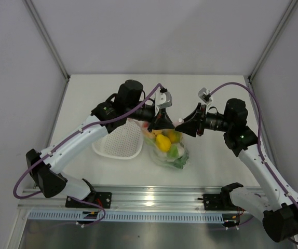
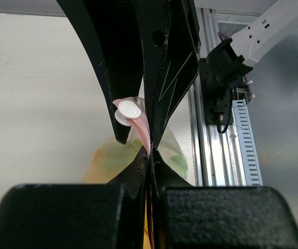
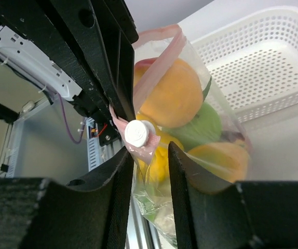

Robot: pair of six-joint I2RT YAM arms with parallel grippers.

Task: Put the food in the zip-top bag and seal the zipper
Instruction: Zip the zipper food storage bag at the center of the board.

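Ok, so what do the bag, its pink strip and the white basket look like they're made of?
The zip-top bag: thin clear plastic film, glossy and probably soft; the fruit shows through it and it creases.
The zipper strip: slightly thicker pink plastic, translucent; it bends in a loose curve.
The basket: white plastic, matte and seemingly rigid; it looks moulded, with even rows of small holes.

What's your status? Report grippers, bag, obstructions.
Left gripper shut on zipper. Right gripper open, astride slider. Food in zip-top bag. Basket alongside, not obstructing.
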